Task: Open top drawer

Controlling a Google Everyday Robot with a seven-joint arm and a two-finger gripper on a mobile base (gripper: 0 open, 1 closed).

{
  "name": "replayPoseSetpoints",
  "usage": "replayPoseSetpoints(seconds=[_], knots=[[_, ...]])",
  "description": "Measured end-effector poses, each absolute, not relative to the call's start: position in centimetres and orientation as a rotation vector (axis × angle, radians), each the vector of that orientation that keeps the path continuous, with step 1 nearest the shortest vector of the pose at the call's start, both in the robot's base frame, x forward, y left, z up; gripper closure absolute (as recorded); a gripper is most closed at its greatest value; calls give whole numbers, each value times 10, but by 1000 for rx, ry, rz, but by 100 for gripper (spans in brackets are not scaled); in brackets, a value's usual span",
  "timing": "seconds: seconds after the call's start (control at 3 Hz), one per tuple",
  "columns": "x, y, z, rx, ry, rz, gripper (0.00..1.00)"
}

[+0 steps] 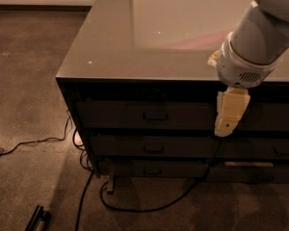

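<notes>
The top drawer (116,114) is the uppermost front of the left-hand stack, directly below the edge of the tabletop (111,47). It appears fully closed, flush with the fronts beneath it. Its handle (155,114), a small rectangular pull, sits at the centre of the front and serves as the reference point below.

Below the handle lie the middle drawer (130,146) and the bottom drawer (135,167), each with a similar pull. Do not engage these.

Step in hand, as judged: approach to the handle; no contact is made yet.
- Move the end effector (225,128) sideways to the left until it is centred on the handle.
- Match height to the handle; the present height is too high.
- Engage the pull squarely, then draw straight outward, perpendicular to the front. An oblique pull may bind the drawer or slip off the small handle.

Pose: the end effector hangs well to the right of the handle, higher than the drawer's right end, pointing downward. Whether it is wide or narrow cannot be told. The white wrist (243,66) is above and to the right of the handle, over the tabletop edge, with the arm rising out of view.

A cable (149,207) lies on the floor below the handle.
</notes>
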State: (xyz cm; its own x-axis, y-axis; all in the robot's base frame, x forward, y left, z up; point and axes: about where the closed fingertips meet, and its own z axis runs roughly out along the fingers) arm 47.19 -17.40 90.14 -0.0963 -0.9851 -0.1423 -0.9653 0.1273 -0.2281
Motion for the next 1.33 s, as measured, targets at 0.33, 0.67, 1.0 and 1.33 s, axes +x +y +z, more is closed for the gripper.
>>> replayPoseSetpoints(seconds=[0.33,0.67,1.0,1.33], knots=[[474,-151,884,-2022,2063,-108,0],[479,-129,861,-2114,1988,-84,0],[489,-120,835,-2161,1977,-61,0],[506,-117,810,-2178,2021,-54,0]])
